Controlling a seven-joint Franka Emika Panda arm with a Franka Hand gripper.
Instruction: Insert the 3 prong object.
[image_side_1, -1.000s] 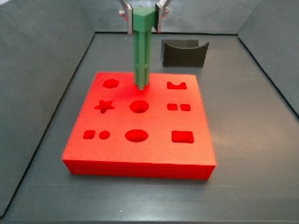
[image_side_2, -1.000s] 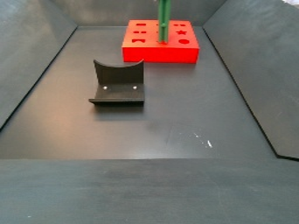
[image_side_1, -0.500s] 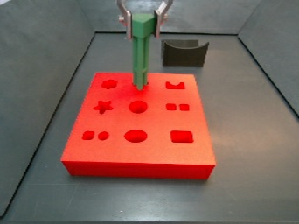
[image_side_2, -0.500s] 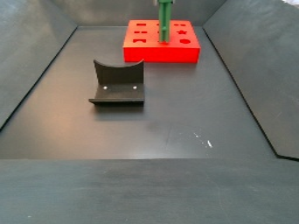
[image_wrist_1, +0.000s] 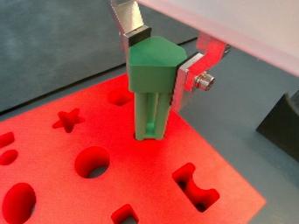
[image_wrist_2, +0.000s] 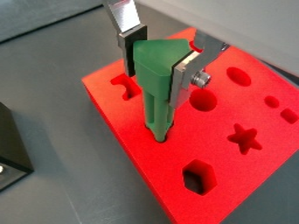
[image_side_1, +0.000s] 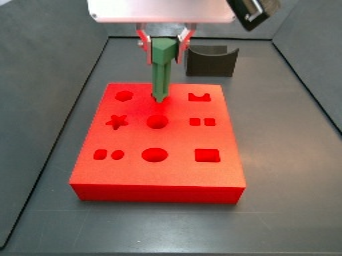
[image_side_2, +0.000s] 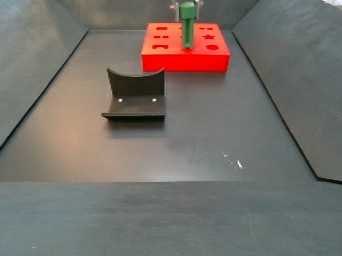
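My gripper (image_side_1: 164, 43) is shut on the top of the 3 prong object (image_side_1: 160, 70), a long bright green bar held upright. Its lower end is partly inside a hole in the red block (image_side_1: 162, 145) in the back row, between the hexagonal hole and the notched hole. In both wrist views the silver fingers (image_wrist_1: 135, 24) (image_wrist_2: 126, 24) clamp the bar's head (image_wrist_1: 155, 66) (image_wrist_2: 159, 70), and the tip is down inside its hole. In a side view the bar (image_side_2: 187, 22) stands in the far red block (image_side_2: 186, 50).
The red block has several shaped holes: star (image_side_1: 118, 122), circle (image_side_1: 156, 121), oval (image_side_1: 156, 155), square (image_side_1: 207, 155). A dark grey curved block stands behind the red block (image_side_1: 211, 61) and shows mid-floor in a side view (image_side_2: 134, 96). Grey bin walls surround the floor.
The gripper and green bar have come down; the bar's tip has sunk deeper into the hole in the red block's back row, and the gripper's body now shows in a side view.
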